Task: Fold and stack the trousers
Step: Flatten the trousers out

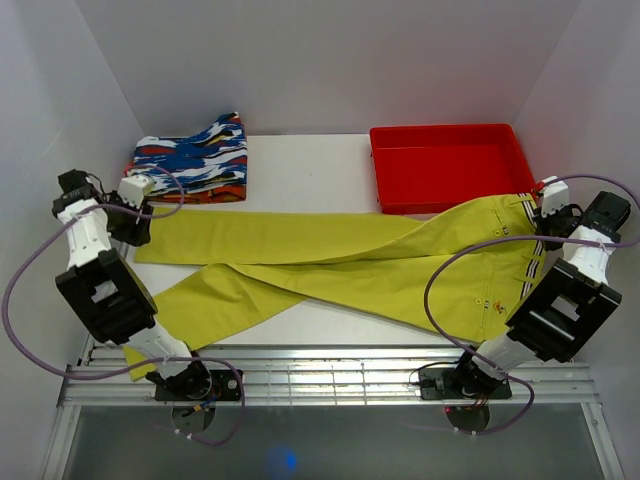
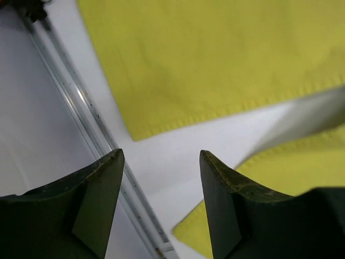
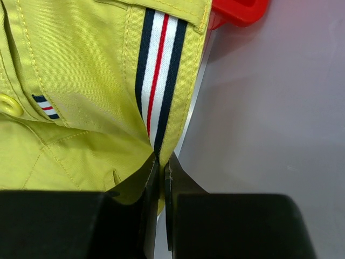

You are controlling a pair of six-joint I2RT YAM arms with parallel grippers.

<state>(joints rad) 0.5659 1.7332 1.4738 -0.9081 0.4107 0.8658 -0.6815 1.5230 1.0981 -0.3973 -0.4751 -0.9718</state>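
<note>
Step in hand, by judgement: first fold. The long chartreuse cloth trousers (image 1: 340, 265) lie spread across the white table (image 1: 310, 165), legs apart. The right gripper (image 3: 160, 162) is clamped on the striped waist seam; the left gripper (image 2: 161, 156) hangs open and empty above the hems. Next move likely calls for grasping a hem

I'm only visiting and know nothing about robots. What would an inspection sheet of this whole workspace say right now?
Surface: white table, partly covered by cloth.
Job's things: yellow-green trousers lying unfolded, legs spread toward the left, waist at the right.
Clutter: folded patterned garment at far left; empty red tray at far right.
Grippers: left gripper open above a leg hem, holding nothing; right gripper shut on the trousers' striped waistband.
Cables: purple cables loop from both arms; the right one passes over the trousers.
Surroundings: white walls; metal rails along the near edge.
</note>
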